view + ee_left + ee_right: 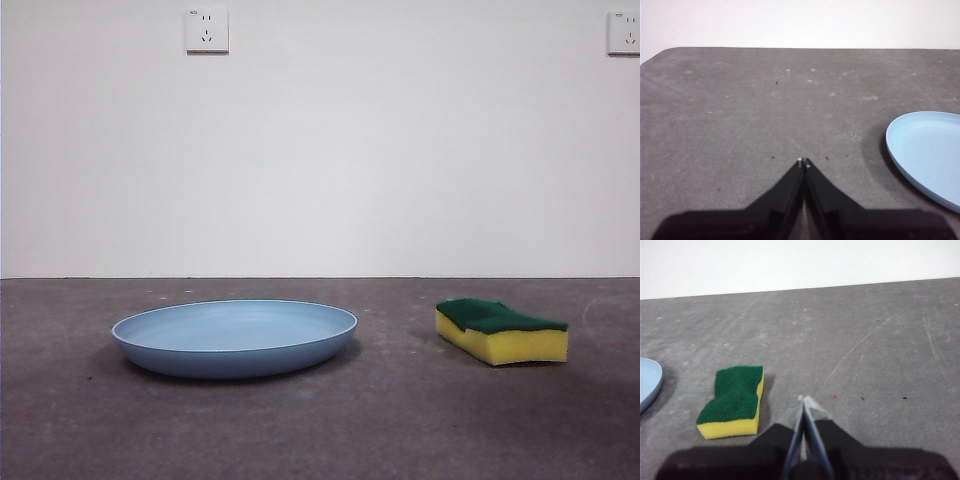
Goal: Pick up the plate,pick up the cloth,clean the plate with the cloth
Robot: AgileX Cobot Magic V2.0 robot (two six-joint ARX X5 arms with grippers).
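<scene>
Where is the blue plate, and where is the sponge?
plate (pixel 235 330): front view, on the shallow inside of the dish.
sponge (pixel 497 316): front view, on its dark green top.
sponge (pixel 735 387): right wrist view, on the green top again.

A: Any lettering, brand or number you can read?

B: None. The two wall sockets (pixel 206 29) carry a tiny mark at the top corner, too small to make out.

A: And by the left gripper (pixel 804 161) or the right gripper (pixel 803 399)?

B: Nothing legible near either, nor on the plate (pixel 235 337) or the sponge (pixel 501 331).
</scene>
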